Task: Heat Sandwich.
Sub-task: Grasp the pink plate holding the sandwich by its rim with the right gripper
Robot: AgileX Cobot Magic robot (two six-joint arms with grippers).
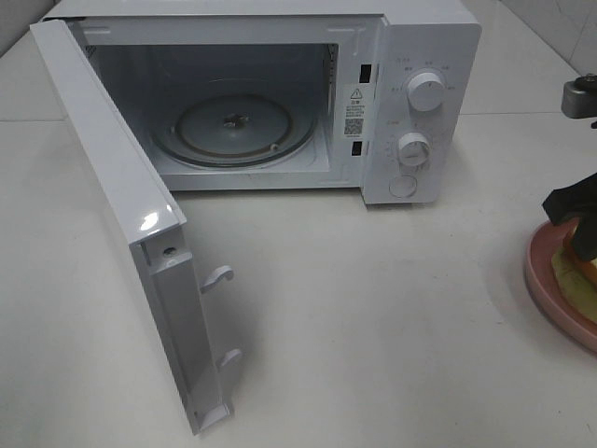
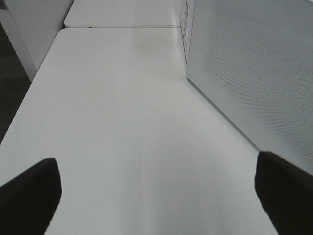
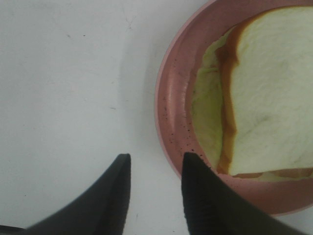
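The sandwich (image 3: 264, 98), white bread with a tan crust and pale green filling, lies on a round pink plate (image 3: 171, 122). In the exterior high view the plate (image 1: 546, 275) sits at the table's right edge, the sandwich (image 1: 571, 269) partly hidden under my right gripper (image 1: 576, 231). That right gripper (image 3: 156, 161) hangs low over the plate's near rim, one finger (image 3: 200, 196) inside the rim, the other (image 3: 115, 196) outside, with a gap between them. My left gripper (image 2: 156, 164) is wide open over bare table, holding nothing.
A white microwave (image 1: 420, 56) stands at the back, its door (image 1: 121, 215) swung open to the front left. A glass turntable (image 1: 233, 126) lies inside with nothing on it. Two dials (image 1: 426, 91) and a button are on its right panel.
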